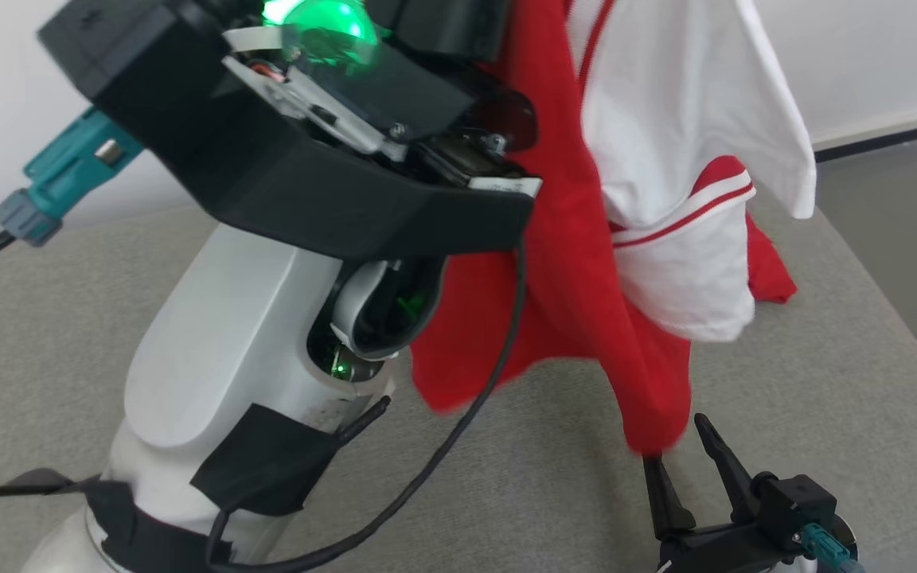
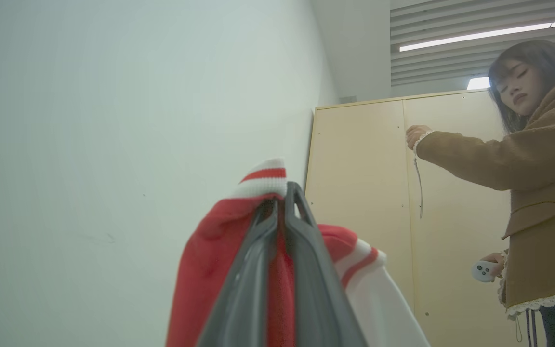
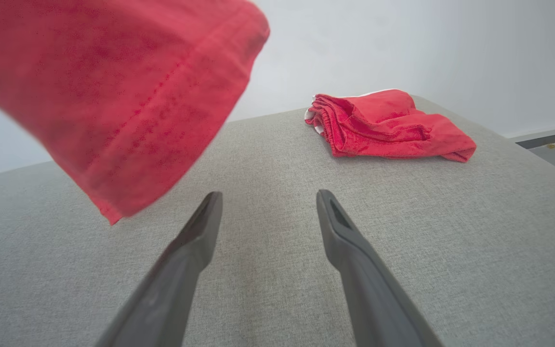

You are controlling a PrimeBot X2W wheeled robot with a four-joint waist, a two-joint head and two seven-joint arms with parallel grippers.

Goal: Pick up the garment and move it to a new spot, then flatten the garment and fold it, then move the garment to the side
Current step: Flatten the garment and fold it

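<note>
The garment (image 1: 562, 302) is red with white sleeves and red-striped cuffs. It hangs in the air above the grey padded surface (image 1: 825, 382), its lower hem just off it. In the left wrist view my left gripper (image 2: 281, 193) is raised high and shut on a bunched fold of the garment (image 2: 210, 250). My right gripper (image 1: 677, 446) stands open just below the hanging hem at the lower right, with nothing between its fingers. In the right wrist view the right gripper (image 3: 269, 195) is low over the surface, and the garment's hem (image 3: 128, 96) hangs at the upper left.
A second, folded red cloth (image 3: 383, 125) lies on the far right of the surface. My left forearm (image 1: 228, 350) and a black cable (image 1: 458, 430) fill the left. A person in a brown coat (image 2: 547, 193) stands by a pale cupboard (image 2: 364, 193). The surface's edge runs down the right.
</note>
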